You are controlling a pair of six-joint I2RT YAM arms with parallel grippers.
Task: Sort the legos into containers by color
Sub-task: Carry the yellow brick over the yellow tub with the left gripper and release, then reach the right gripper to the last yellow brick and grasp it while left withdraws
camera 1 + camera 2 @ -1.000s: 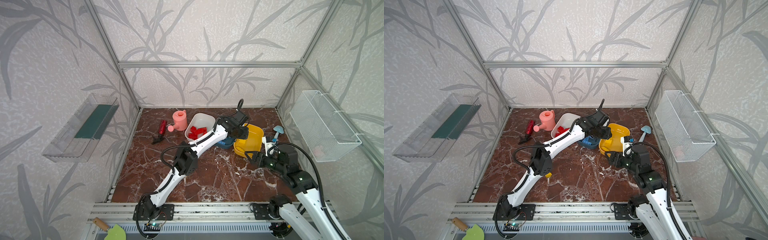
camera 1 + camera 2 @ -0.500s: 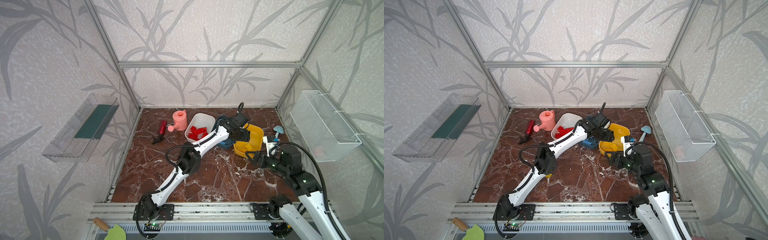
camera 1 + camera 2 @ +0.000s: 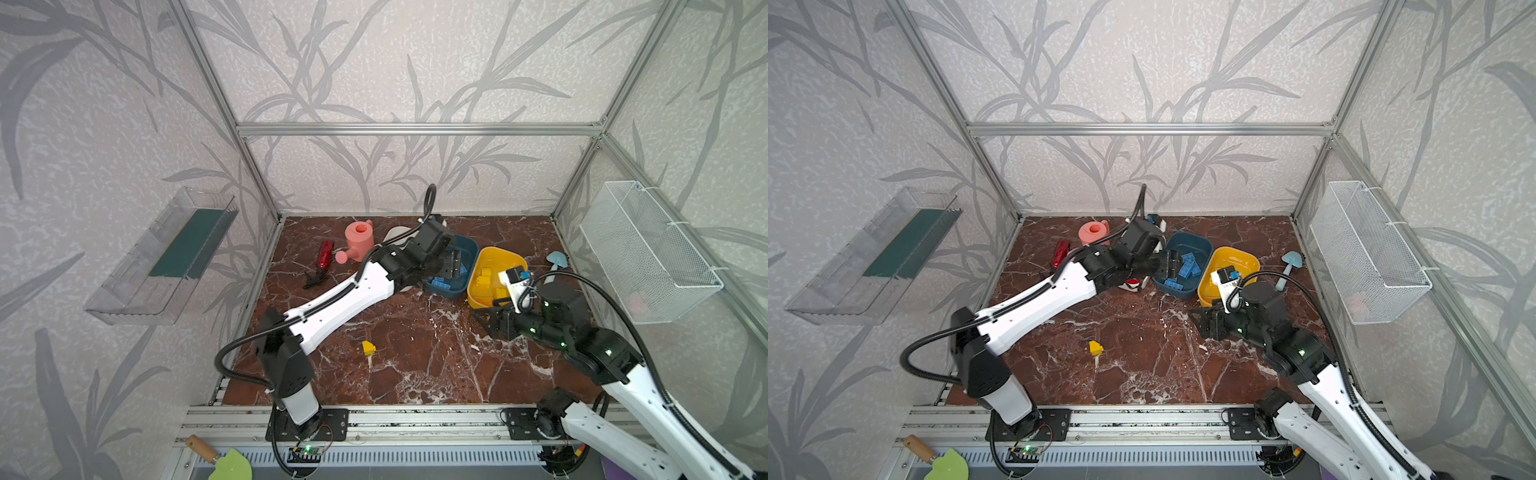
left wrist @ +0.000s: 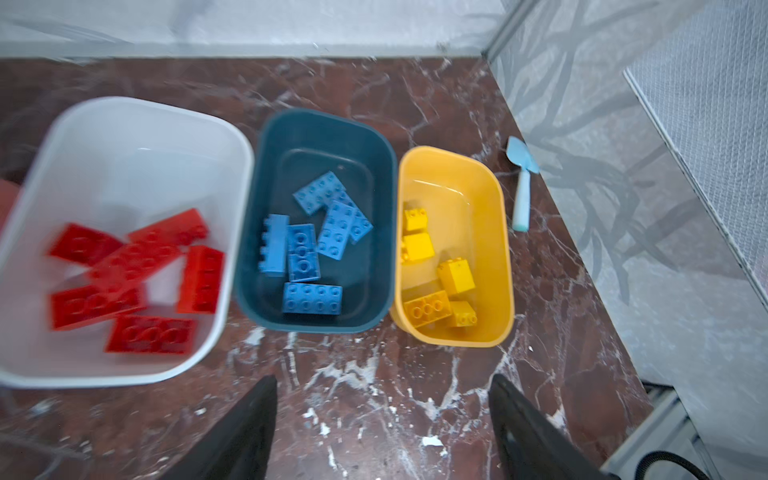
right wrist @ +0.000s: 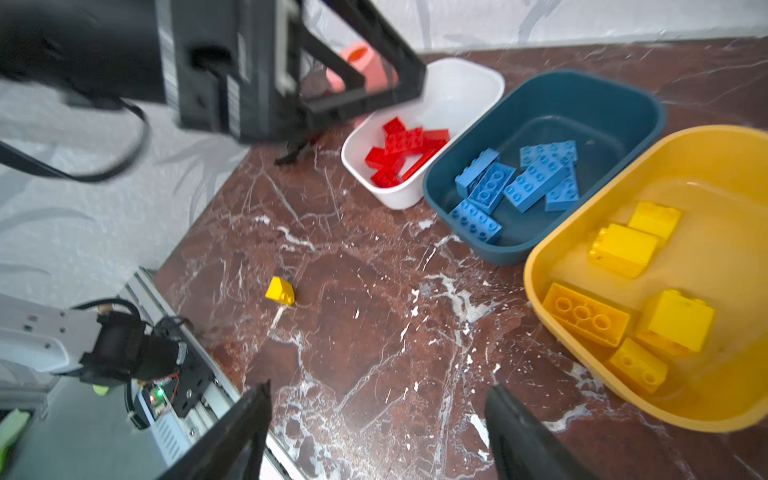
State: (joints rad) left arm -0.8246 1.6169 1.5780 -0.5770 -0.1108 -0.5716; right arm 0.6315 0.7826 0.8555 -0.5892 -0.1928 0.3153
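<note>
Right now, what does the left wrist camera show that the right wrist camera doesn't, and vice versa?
Only the left wrist view: a light blue toy shovel beside the yellow tub. Only the right wrist view: one loose yellow brick on the table, outside every tub. Both: the white tub holding red bricks, the teal tub holding blue bricks, the yellow tub holding yellow bricks.
</note>
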